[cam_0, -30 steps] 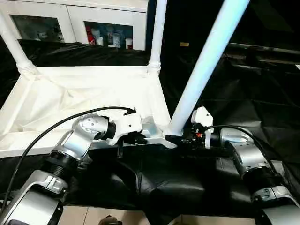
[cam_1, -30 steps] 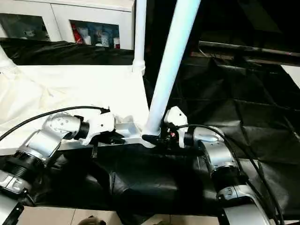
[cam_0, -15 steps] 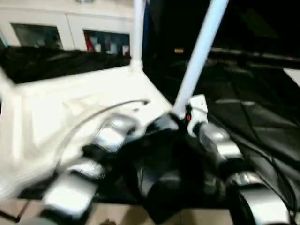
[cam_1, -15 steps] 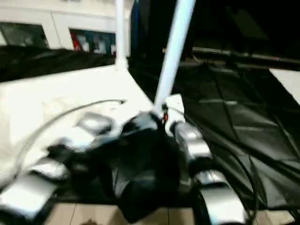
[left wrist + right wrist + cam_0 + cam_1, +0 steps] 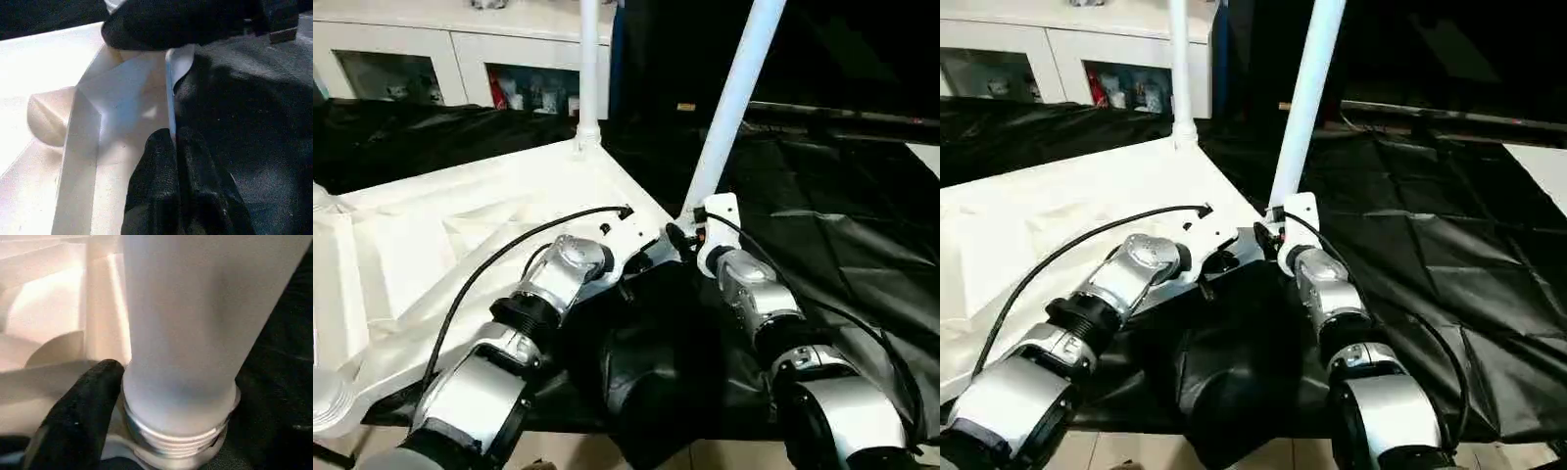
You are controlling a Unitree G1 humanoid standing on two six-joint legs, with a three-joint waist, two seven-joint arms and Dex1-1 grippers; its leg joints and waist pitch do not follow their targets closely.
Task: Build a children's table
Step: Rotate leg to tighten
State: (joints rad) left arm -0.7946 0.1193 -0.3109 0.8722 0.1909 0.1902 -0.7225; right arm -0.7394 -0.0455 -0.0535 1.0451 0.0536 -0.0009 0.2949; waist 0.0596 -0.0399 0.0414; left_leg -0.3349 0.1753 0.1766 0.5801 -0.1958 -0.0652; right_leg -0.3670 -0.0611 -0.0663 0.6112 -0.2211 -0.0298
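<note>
Reaching to frame centre, left gripper [image 5: 173,147] pinches the tabletop [image 5: 460,235] rim; right gripper [image 5: 680,238] clamps the leg [image 5: 729,103] base.

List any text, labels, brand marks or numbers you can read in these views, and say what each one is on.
None can be read.
Tabletop, the two fitted legs: plain white, no markings seen.
Left gripper, right gripper and their wrist housings: no legible marks.
Items in the cabinet: coloured packaging, any print too small to read.
</note>
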